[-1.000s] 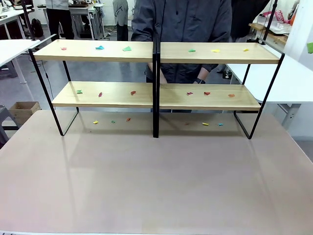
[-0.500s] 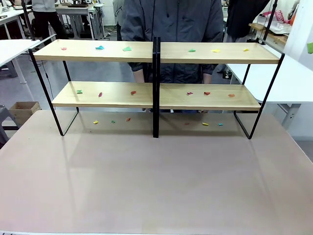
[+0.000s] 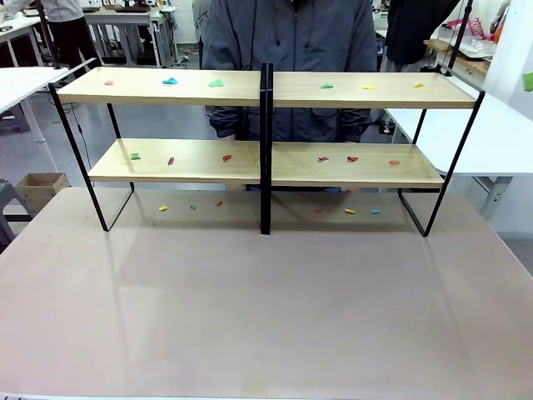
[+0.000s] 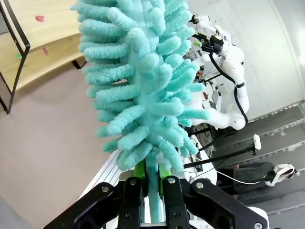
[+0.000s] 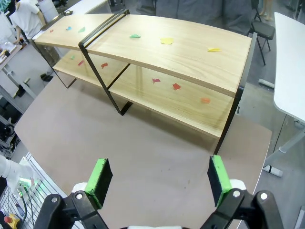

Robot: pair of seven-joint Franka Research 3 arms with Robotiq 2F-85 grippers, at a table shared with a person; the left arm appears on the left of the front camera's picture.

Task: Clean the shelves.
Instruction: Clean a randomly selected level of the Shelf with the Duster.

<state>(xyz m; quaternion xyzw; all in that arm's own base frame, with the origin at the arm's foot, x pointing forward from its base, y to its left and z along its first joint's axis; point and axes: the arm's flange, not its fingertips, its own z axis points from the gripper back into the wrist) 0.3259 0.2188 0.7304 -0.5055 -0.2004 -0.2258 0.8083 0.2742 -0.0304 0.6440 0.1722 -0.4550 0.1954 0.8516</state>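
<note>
The shelves (image 3: 208,88) stand across the far half of the brown table, two light wooden tiers in a black frame with a central divider (image 3: 266,150). Small coloured paper scraps (image 3: 170,81) lie scattered on both tiers, and more scraps (image 3: 350,211) lie on the table beneath. In the left wrist view my left gripper (image 4: 151,183) is shut on the handle of a fluffy teal duster (image 4: 143,76), with a corner of the shelves (image 4: 43,52) beyond it. My right gripper (image 5: 158,176) is open and holds nothing, hanging above the table in front of the shelves (image 5: 190,52).
A person in a dark jacket (image 3: 291,42) stands close behind the shelves. White tables flank the scene at left (image 3: 21,79) and right (image 3: 500,133), and a cardboard box (image 3: 37,185) sits on the floor at left. The near table surface (image 3: 266,308) is bare.
The person behind the shelves has shifted slightly left and lowered both hands behind the boards. The shelves and scraps have not moved.
</note>
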